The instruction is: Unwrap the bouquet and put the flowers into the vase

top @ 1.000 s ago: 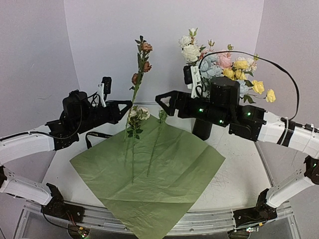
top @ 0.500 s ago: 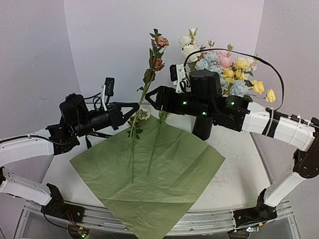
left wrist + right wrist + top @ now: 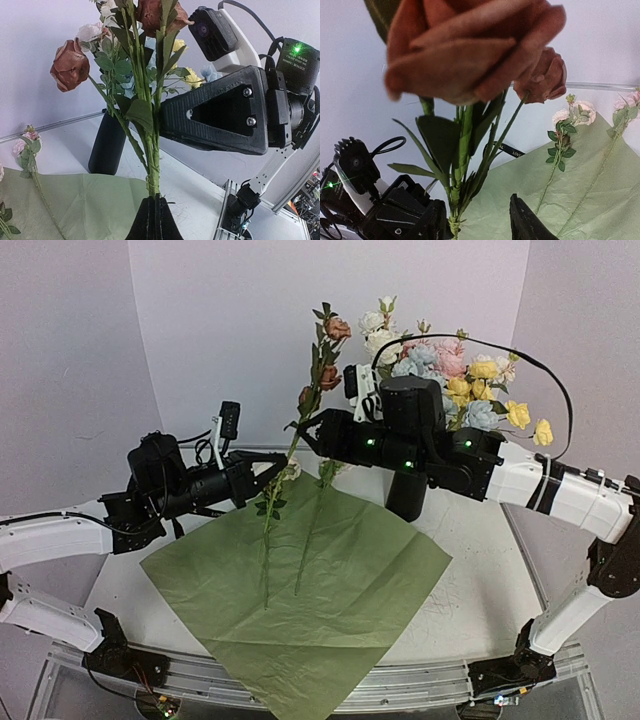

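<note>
My left gripper (image 3: pixel 277 463) is shut on the lower end of a stem of reddish flowers (image 3: pixel 337 329) and holds it upright, tilted right; the pads (image 3: pixel 155 210) pinch it. My right gripper (image 3: pixel 306 429) is open with one finger on each side of that stem, higher up. In the right wrist view the stem (image 3: pixel 462 150) stands close to the left finger, with a gap on the right. The bouquet's paper (image 3: pixel 330 590) lies unfolded, green side up, with two flower stems (image 3: pixel 267 540) on it. The black vase (image 3: pixel 404 497) behind the right arm holds several blooms (image 3: pixel 470 380).
A black lettered ribbon (image 3: pixel 511 150) lies off the paper's far left edge. White walls close off the back and sides. The left wrist view shows the vase (image 3: pixel 107 145) past the held stem, and the right gripper's finger (image 3: pixel 225 117) close by.
The left gripper carried the reddish stem up and to the right. The right arm swung left to meet it, and its jaws have narrowed around the stem.
</note>
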